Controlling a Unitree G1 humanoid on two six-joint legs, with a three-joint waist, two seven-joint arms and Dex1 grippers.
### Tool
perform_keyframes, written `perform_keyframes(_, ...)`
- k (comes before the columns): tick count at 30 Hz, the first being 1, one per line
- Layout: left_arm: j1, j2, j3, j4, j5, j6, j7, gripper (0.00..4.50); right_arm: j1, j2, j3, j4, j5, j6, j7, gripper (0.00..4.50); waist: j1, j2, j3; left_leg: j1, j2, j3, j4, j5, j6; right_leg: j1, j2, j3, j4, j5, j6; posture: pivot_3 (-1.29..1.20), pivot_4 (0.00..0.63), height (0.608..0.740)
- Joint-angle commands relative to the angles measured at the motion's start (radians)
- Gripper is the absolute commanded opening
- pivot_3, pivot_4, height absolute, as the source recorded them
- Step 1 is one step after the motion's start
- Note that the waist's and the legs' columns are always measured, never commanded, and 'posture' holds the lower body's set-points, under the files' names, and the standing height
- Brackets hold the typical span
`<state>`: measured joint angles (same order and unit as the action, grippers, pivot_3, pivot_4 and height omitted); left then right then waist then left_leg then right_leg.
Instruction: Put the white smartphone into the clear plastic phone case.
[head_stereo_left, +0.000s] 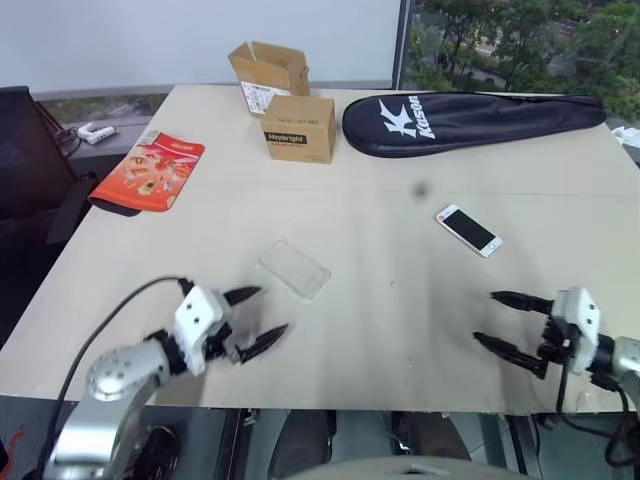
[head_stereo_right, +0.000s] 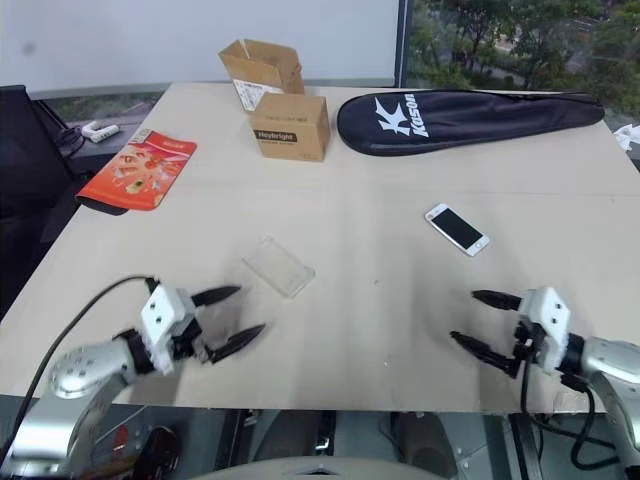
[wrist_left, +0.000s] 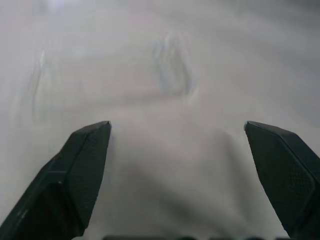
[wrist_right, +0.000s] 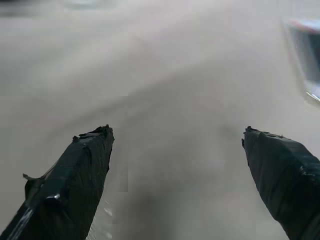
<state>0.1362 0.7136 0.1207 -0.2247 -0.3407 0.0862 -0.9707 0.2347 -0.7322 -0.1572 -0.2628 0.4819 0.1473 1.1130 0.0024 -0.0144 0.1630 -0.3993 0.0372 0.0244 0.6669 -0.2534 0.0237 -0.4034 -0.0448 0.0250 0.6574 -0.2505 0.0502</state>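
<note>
While the broad pale wooden table (head_stereo_left: 400, 330) carried a long black racket bag (head_stereo_left: 470, 120), two brown cardboard boxes (head_stereo_left: 298, 127) and a red printed packet (head_stereo_left: 150, 172) along its far side, nothing had yet been grasped. The left gripper (head_stereo_left: 262, 317) and right gripper (head_stereo_left: 508, 322) hung low over the near edge, both spread wide and empty. The slim white smartphone (head_stereo_left: 468, 230) lay flat ahead of the right gripper, well apart from the thin clear plastic phone case (head_stereo_left: 294, 268) near the left. A good pickup probably meant pinching the phone across its long edges and keeping it level
</note>
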Motion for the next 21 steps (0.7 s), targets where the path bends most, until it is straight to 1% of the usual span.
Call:
perform_keyframes(1,-0.154,0.023,-0.099,0.154,0.074,-0.101,-0.114,4.45,-0.039,-0.011,0.049,-0.125,0.060,0.087,0.001,4.47,0.004,0.000,0.000,-0.001,0.000,0.000,0.000,0.000,0.000,0.000,0.000,0.000,0.000,0.001,-0.001,0.00,0.150,0.732)
perform_keyframes(4,-0.343,0.003,-0.186,0.346,0.134,-0.166,-0.183,4.45,-0.086,-0.013,0.088,-0.203,0.075,0.136,-0.019,4.47,0.007,-0.001,0.001,-0.003,-0.001,0.002,0.000,0.000,0.000,-0.001,0.001,0.001,-0.001,0.002,-0.002,0.00,0.150,0.732)
perform_keyframes(8,-0.491,-0.011,-0.266,0.557,0.205,-0.267,-0.262,4.45,-0.119,-0.007,0.101,-0.254,0.070,0.158,-0.053,4.47,0.012,-0.002,0.000,-0.013,-0.002,-0.001,0.002,0.000,0.000,-0.008,0.004,-0.001,-0.001,0.003,0.000,0.00,0.150,0.732)
perform_keyframes(11,-0.587,-0.022,-0.306,0.704,0.246,-0.326,-0.302,4.45,-0.131,0.009,0.097,-0.278,0.072,0.169,-0.092,4.47,0.020,-0.001,-0.001,-0.014,-0.003,0.000,0.002,0.000,0.000,-0.009,0.004,-0.003,-0.001,0.004,0.002,0.00,0.150,0.732)
perform_keyframes(14,-0.655,-0.023,-0.355,0.818,0.282,-0.399,-0.352,3.69,-0.138,0.027,0.087,-0.281,0.072,0.174,-0.130,4.50,0.025,0.000,-0.002,-0.013,-0.003,-0.003,0.004,0.001,0.000,-0.006,0.005,-0.007,0.001,0.004,0.001,0.00,0.150,0.732)
perform_keyframes(15,-0.670,-0.021,-0.373,0.840,0.294,-0.419,-0.373,3.33,-0.136,0.029,0.081,-0.280,0.070,0.174,-0.138,4.50,0.024,0.000,-0.003,-0.012,-0.003,-0.003,0.004,0.001,0.000,-0.006,0.005,-0.007,0.001,0.002,-0.002,0.00,0.150,0.732)
perform_keyframes(17,-0.692,-0.022,-0.397,0.863,0.303,-0.429,-0.402,2.40,-0.127,0.030,0.069,-0.272,0.063,0.168,-0.149,4.50,0.024,0.000,-0.003,-0.006,-0.002,-0.002,0.005,0.001,0.000,0.000,0.006,-0.006,0.002,0.001,-0.001,0.00,0.150,0.732)
perform_keyframes(19,-0.706,-0.028,-0.410,0.868,0.301,-0.421,-0.417,1.56,-0.118,0.028,0.061,-0.265,0.056,0.160,-0.156,4.50,0.022,0.001,-0.005,0.004,0.001,-0.002,0.005,0.001,0.000,0.008,0.005,-0.006,0.001,0.001,-0.001,0.00,0.150,0.732)
perform_keyframes(21,-0.703,-0.041,-0.422,0.820,0.288,-0.392,-0.427,0.61,-0.114,0.030,0.052,-0.258,0.056,0.155,-0.160,4.50,0.021,0.003,-0.007,0.005,0.002,-0.003,0.005,0.001,-0.001,0.009,0.004,-0.006,0.001,0.001,-0.001,0.00,0.150,0.732)
